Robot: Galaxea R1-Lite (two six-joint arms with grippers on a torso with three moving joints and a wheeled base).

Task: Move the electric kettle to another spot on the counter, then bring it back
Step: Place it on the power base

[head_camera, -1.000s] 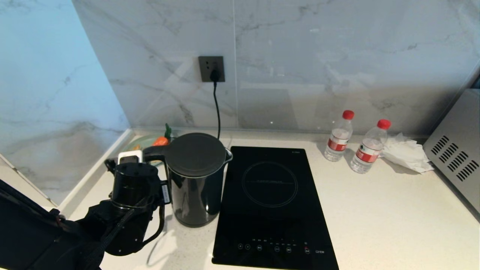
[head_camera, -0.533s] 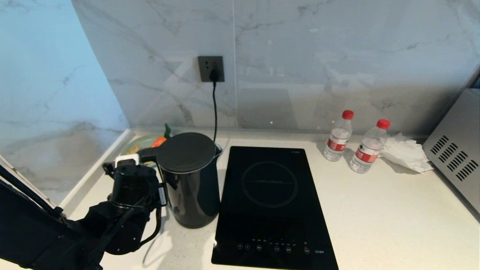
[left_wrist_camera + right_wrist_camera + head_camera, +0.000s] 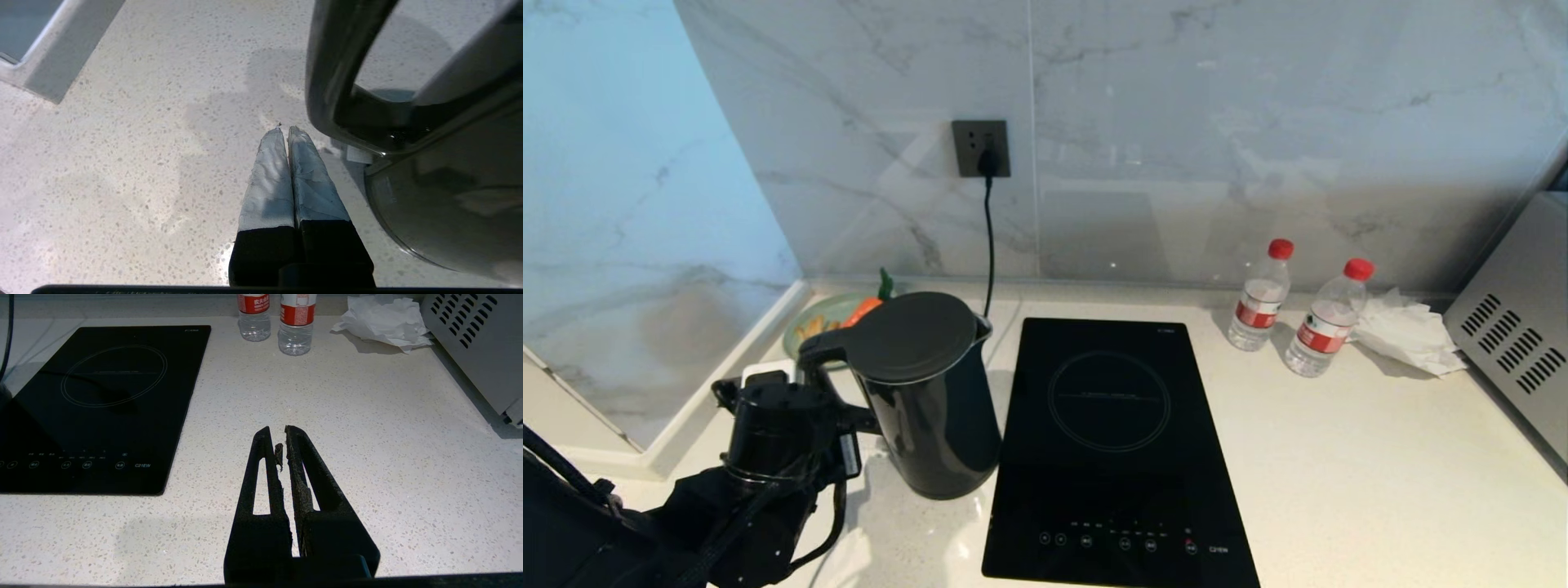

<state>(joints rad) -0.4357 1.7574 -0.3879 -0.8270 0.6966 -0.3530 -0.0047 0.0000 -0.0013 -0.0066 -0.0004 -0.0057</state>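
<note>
Left gripper (image 3: pixel 284 130) is fully closed and holds nothing. The electric kettle (image 3: pixel 927 392) stands on the counter (image 3: pixel 1339 457) just beside its tips. Rigid, glossy and probably heavy, it is best gripped by the loop handle (image 3: pixel 327 81).

wall: grey-veined marble panels (image 3: pixel 1258 122) | socket: dark, plugged (image 3: pixel 981 148) | light: bluish on left wall (image 3: pixel 621 163)

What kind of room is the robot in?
Most likely a kitchen. A black hob is set into a speckled stone counter, an electric kettle stands beside it, and marble-look wall panels hold a power socket.
</note>
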